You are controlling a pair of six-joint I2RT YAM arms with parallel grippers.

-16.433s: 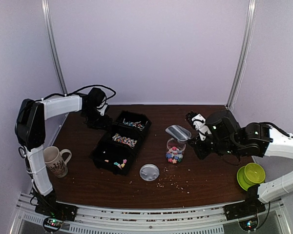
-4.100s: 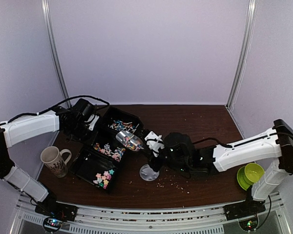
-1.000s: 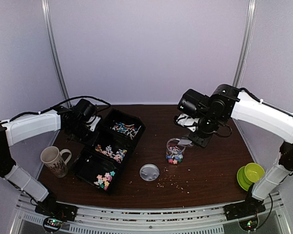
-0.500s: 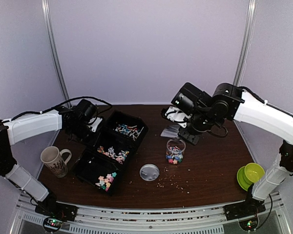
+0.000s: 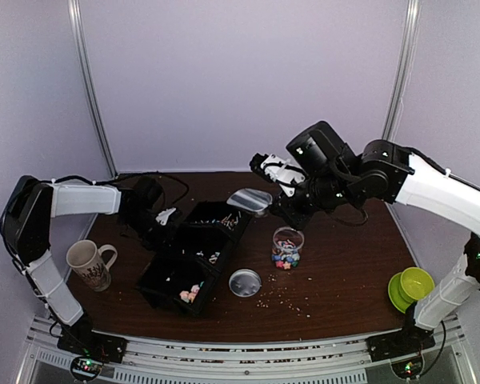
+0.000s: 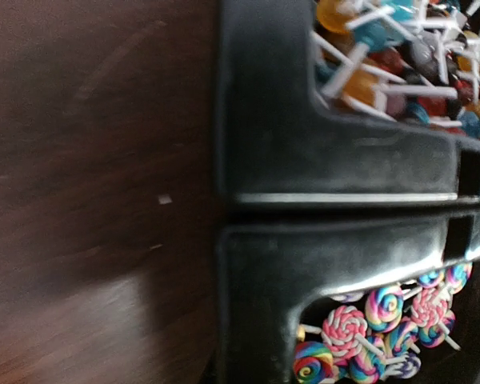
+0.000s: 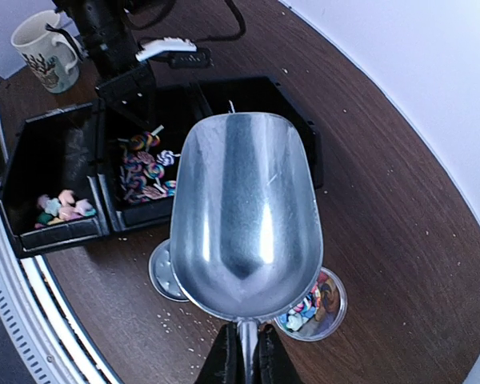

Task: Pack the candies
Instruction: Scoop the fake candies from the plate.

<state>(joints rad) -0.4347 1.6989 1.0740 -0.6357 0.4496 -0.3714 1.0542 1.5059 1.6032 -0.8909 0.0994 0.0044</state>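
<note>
The candies lie in a black three-compartment tray (image 5: 156, 276): star sweets (image 5: 190, 293) nearest me, swirl lollipops (image 7: 148, 168) in the middle, stick lollipops (image 6: 400, 56) at the far end. More candies fill the bottom of a clear jar (image 5: 287, 248). My right gripper (image 7: 244, 336) is shut on the handle of an empty metal scoop (image 7: 244, 208), held in the air above the tray's far end and left of the jar. My left gripper (image 5: 162, 218) sits at the tray's back left rim, shut on it; its fingers are hidden in the left wrist view.
The jar's round lid (image 5: 245, 282) lies flat in front of the jar, with pale crumbs scattered to its right. A patterned mug (image 5: 88, 264) stands at the near left. A green bowl (image 5: 410, 286) sits at the near right.
My right arm has swung the scoop left, from beside the jar to above the tray's far end. The left arm has shifted toward me and turned the tray with it.
</note>
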